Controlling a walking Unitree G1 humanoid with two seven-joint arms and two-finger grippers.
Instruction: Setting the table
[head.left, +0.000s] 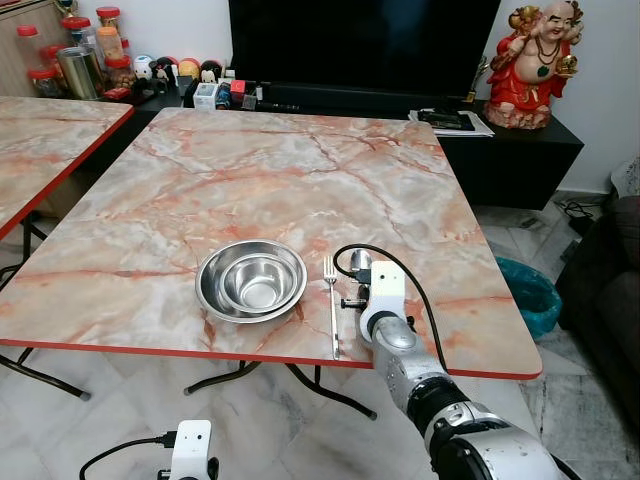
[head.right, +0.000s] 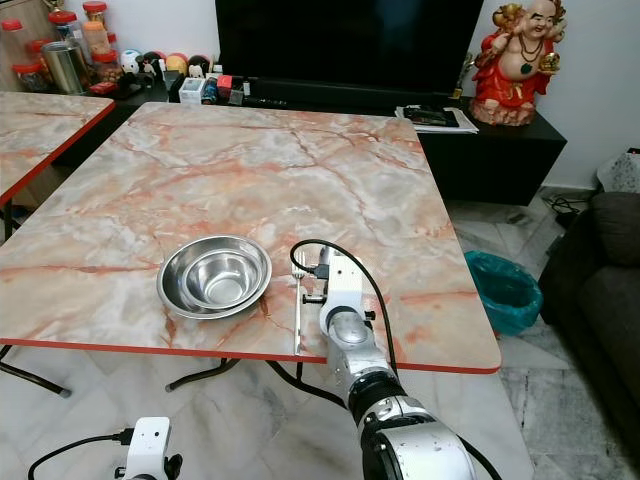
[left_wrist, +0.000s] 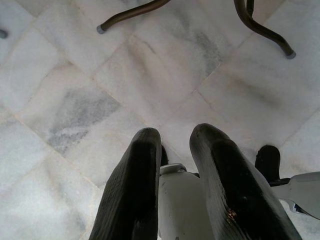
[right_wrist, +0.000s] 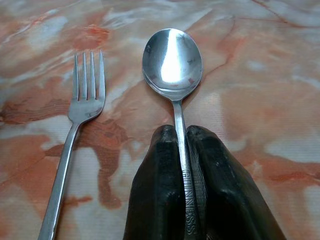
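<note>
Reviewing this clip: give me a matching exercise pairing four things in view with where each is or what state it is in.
Things:
1. spoon
2. fork
3. nested steel bowls
4. left gripper

States:
A. hanging below table height, above the tiled floor
B. handle clamped in the right gripper jaws
C. lying free on the table, between the bowls and the spoon
D. sitting near the table's front edge, left of the cutlery

Pairs: 1-B, 2-C, 3-D, 4-A
</note>
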